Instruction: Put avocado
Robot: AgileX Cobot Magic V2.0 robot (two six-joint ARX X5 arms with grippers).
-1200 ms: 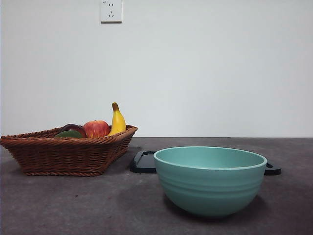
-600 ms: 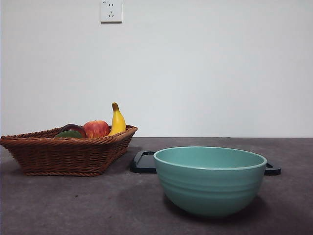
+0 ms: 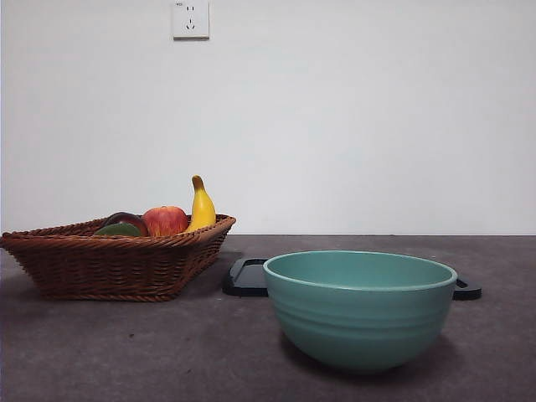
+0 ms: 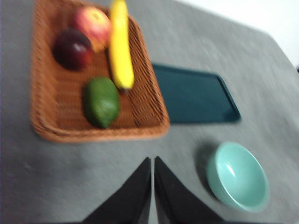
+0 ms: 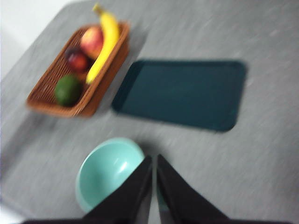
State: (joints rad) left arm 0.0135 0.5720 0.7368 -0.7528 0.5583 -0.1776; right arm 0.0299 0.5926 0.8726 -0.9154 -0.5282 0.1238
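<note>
The avocado (image 4: 101, 102) (image 5: 68, 90) is a dull dark-green fruit lying in the wicker basket (image 4: 46, 93) (image 5: 46, 84) (image 3: 109, 260), beside a banana (image 4: 120, 44). In the front view only its green top (image 3: 118, 229) peeks over the basket rim. My left gripper (image 4: 153, 161) is shut and high above the table, short of the basket's near edge. My right gripper (image 5: 154, 159) is shut too, high above the table beside the teal bowl (image 5: 108, 171). Neither arm appears in the front view.
The basket also holds a red apple (image 3: 165, 219), a dark maroon fruit (image 4: 72, 48) and the banana (image 3: 200, 206). A teal bowl (image 3: 360, 307) stands in front at the right. A dark tray (image 4: 194, 94) (image 5: 182, 93) lies flat behind the bowl, next to the basket.
</note>
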